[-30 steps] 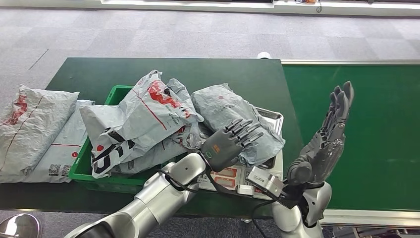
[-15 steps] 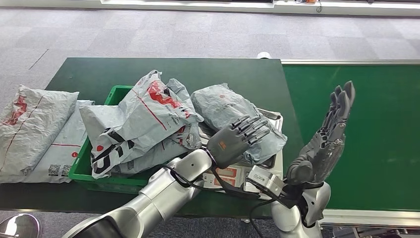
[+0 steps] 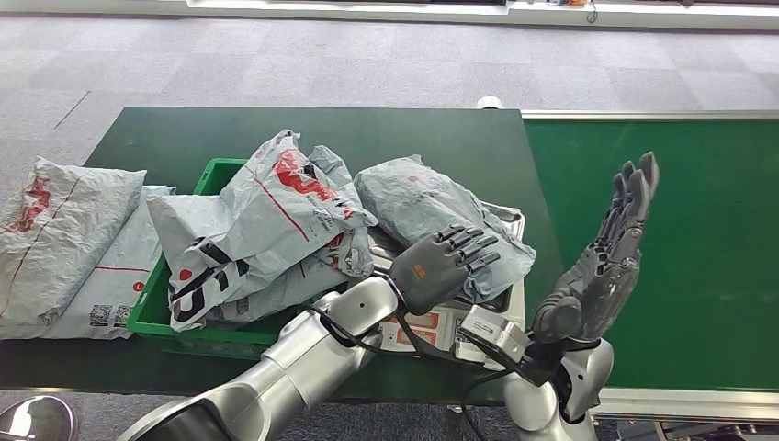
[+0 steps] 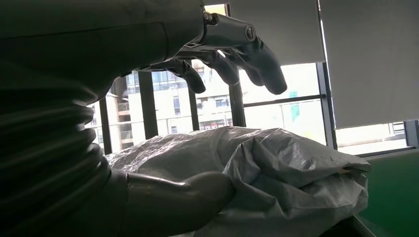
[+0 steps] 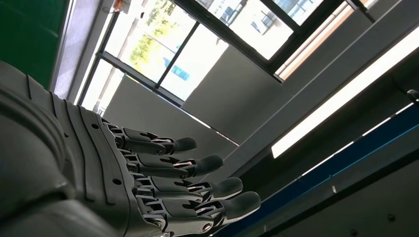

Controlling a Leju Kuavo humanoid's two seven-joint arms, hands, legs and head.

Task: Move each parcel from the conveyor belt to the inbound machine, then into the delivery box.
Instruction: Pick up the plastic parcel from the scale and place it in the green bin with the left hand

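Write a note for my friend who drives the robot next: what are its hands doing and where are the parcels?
Left robot hand: open, fingers spread above the grey parcel on the inbound machine's metal tray, thumb beside it, not gripping yet.
Right robot hand: open, raised over the conveyor belt, holding nothing.
Done: several parcels piled in the green delivery box; two more parcels lie on the table beside it.
Left: grip the tray parcel and move it into the box.

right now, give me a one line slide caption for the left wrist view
Left hand poised around a grey parcel, fingers arched above it and thumb alongside, with bright windows behind.
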